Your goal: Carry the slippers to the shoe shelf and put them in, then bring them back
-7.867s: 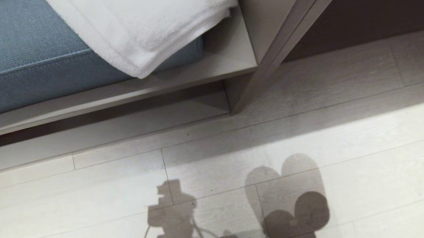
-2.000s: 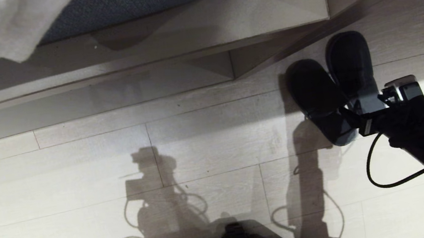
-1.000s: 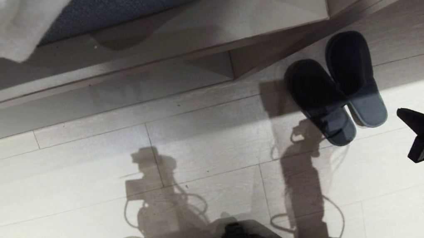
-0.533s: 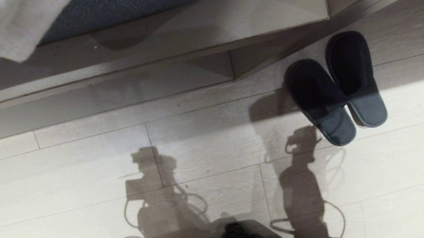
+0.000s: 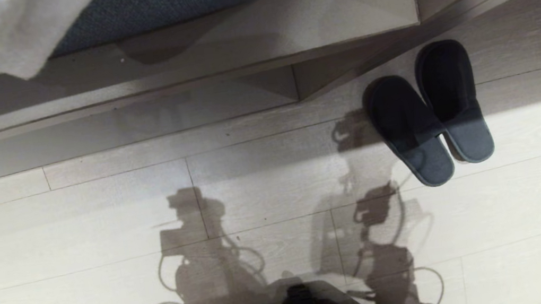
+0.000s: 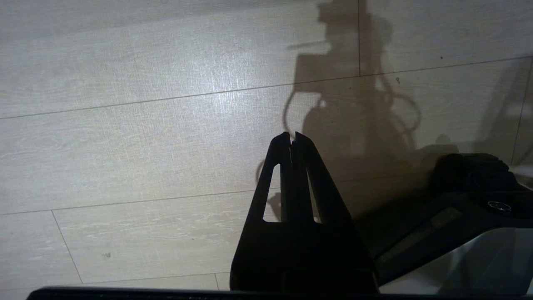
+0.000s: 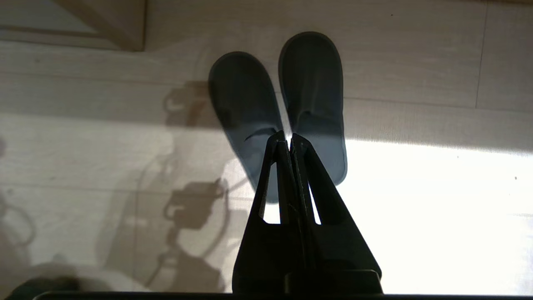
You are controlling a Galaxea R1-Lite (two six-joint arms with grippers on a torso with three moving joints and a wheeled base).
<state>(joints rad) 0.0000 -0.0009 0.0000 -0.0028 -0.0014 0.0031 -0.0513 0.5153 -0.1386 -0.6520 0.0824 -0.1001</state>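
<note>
In the right wrist view, the right claw (image 7: 288, 139) was seen pressed shut and empty, away from the slippers (image 5: 428, 112), which were set down side by side on the floor (image 5: 99, 226), just beside the shoe shelf (image 5: 220, 103) and not inside it. The left claw (image 6: 291, 139) was likewise closed on nothing. Both slippers appeared dark grey, flat and toes-outward; whether shelving remained could not be told.

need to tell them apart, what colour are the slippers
Dark grey slippers, plain; clearest in the head view.
</note>
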